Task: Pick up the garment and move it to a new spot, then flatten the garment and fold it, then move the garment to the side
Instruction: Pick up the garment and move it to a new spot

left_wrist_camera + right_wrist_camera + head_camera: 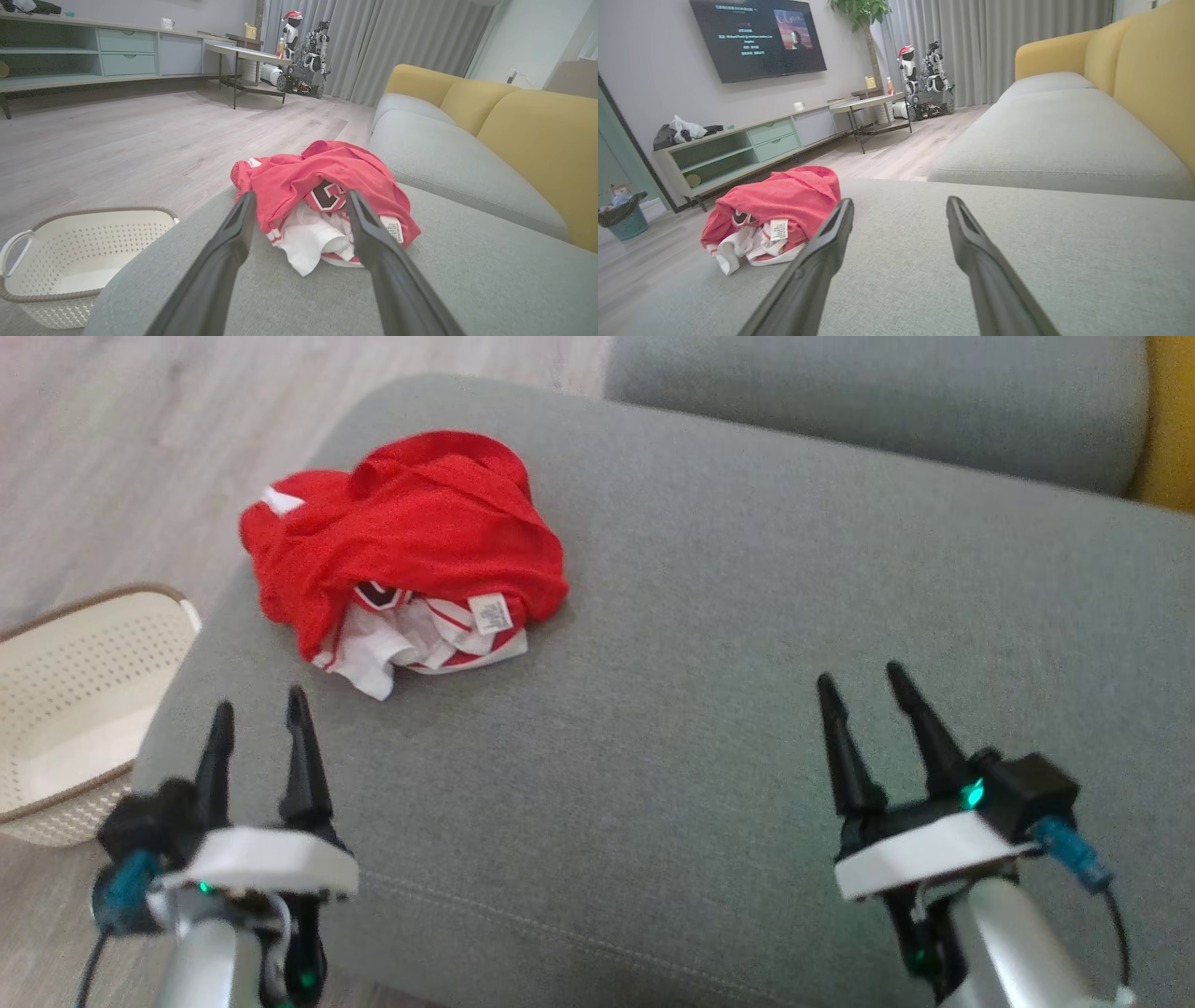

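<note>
The left gripper [260,707] sits at the lower left of the head view. Its two dark fingers are spread apart, tips pointing up the frame toward the garment and clear of it. The right gripper [861,677], at the lower right, is likewise spread wide above bare grey fabric, well apart from the garment.

The red and white jersey [411,537] lies crumpled in a heap at the upper left of the head view, on the grey sofa seat cushion [728,644]. White fabric with red stripes spills out at the heap's lower side. A white care label [490,613] lies face up at the heap's lower right, its print too small to read.

In the left wrist view a dark, white-edged letter patch [328,196] shows between the fingers. It seems to be a "C", partly folded under. A cream perforated laundry basket [65,709] stands on the wood floor [140,448] at the left edge. In the right wrist view a wall television [759,39] at the upper left carries lines of text too blurred to read.
</note>
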### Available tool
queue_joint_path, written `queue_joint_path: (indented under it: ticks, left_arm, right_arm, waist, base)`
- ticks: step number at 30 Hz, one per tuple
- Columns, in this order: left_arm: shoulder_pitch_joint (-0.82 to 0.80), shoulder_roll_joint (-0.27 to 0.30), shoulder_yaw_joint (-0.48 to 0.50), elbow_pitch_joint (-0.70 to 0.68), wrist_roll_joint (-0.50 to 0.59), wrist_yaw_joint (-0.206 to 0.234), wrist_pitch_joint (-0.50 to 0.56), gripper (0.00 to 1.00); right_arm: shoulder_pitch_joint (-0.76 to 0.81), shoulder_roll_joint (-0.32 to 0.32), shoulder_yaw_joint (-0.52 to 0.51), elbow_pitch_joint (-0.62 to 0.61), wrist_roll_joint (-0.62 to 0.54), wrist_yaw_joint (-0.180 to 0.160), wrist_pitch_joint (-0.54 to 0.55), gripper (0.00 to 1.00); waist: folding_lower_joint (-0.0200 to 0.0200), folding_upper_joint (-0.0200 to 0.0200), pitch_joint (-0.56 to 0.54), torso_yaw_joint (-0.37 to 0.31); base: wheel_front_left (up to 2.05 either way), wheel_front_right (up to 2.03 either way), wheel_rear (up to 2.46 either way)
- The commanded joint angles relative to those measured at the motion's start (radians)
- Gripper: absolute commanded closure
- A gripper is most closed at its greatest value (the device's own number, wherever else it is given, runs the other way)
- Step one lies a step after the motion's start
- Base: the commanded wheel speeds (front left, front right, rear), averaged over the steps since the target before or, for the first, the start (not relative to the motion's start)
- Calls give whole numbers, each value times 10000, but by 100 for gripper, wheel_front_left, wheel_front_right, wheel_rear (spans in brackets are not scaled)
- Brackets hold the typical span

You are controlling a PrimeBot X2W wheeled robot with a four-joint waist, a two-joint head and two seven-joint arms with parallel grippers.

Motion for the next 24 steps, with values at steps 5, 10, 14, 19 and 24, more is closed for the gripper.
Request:
queue_joint_path:
  ticks: [5,10,14,19,24]
  left_arm:
    - [-1542,159,804,320,51,-347,-122,0]
    - [-3028,629,975,1501,-179,-527,453,0]
    - [-4363,1127,1000,2143,-305,-665,1404,0]
    - [-5908,1713,890,2979,-277,-719,2696,0]
    - [-7184,2028,696,3804,-240,-810,3537,0]
  right_arm:
    - [-830,-90,-532,-903,-214,-7,30,0]
    - [-1100,-274,-1192,-1677,-307,-7,238,0]
    - [-1214,-454,-1603,-2213,-315,-7,434,0]
    - [-1262,-644,-1758,-2688,-279,-7,632,0]
    - [-1276,-733,-1560,-2920,-290,-7,774,0]
  waist:
    - [0,0,1074,-647]
    - [0,0,2008,-1094]
    - [0,0,2615,-1353]
    - [0,0,3213,-1525]
    - [0,0,3642,-1650]
  base:
    - [0,0,0]
    - [0,0,0]
    - [0,0,0]
    - [0,0,0]
    - [0,0,0]
